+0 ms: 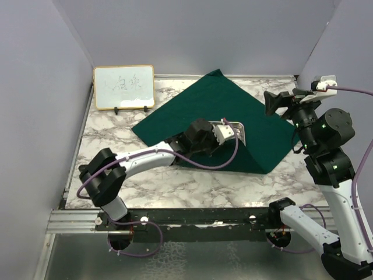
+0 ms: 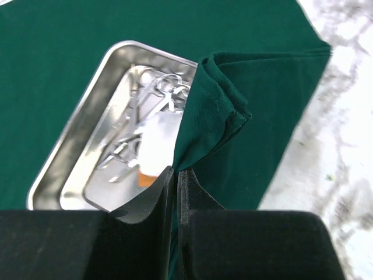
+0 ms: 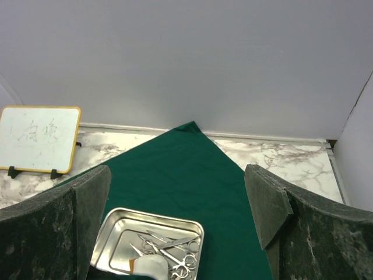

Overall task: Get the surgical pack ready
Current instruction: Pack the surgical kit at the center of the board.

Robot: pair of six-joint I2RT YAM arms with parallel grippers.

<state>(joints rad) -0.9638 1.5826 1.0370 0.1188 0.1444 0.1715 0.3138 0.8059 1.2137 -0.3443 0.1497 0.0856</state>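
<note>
The dark green drape (image 1: pixel 215 96) of the surgical pack lies spread as a diamond on the marble table. My left gripper (image 1: pixel 227 135) is shut on the drape's near corner (image 2: pixel 221 116) and holds it raised over the near end of the small steel tray (image 2: pixel 76 134). In the tray lie silver instruments (image 2: pixel 157 87) and white gauze (image 2: pixel 157 137). My right gripper (image 1: pixel 273 105) hangs open above the drape's right side, holding nothing. In its wrist view the right gripper (image 3: pixel 176 192) looks down on the tray (image 3: pixel 148 219), the instruments (image 3: pixel 175 248) and the drape (image 3: pixel 186 169).
A wood-framed whiteboard (image 1: pixel 123 86) stands at the back left, also in the right wrist view as the whiteboard (image 3: pixel 38 139). Grey walls close in the table on three sides. Bare marble (image 1: pixel 175 186) shows between the drape and the arm bases.
</note>
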